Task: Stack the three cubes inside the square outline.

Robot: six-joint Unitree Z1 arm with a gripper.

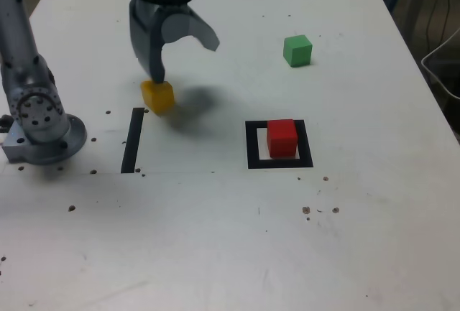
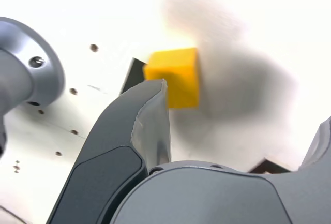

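Currently the gripper is being held wide open above the table, with nothing being carried between its jaws. One jaw is pointing down and its tip is being seen right at the top edge of the yellow cube; whether it is actually touching the cube cannot be told. The other jaw is being held up and out toward the exterior view's right, well clear of the cube. So the cube is not being straddled: it is lying under the lower jaw's tip rather than in the gap between the two. In the wrist view the same relation is being shown, with the yellow cube sitting just beyond the tip of the near jaw, partly hidden by it, and the open space of the claw lying off to one side of the cube.

The yellow cube is resting on the table just beside the upper end of the straight black tape strip. It is being seen turned slightly, so its faces are not squared to the strip.

The red cube is sitting inside the square outline, well apart from the claw, toward the exterior view's right. The green cube is lying farther back, also toward that side.

As a judgement, the claw is needing to be shifted so that the yellow cube is being centred between the jaws before any closing is being attempted.
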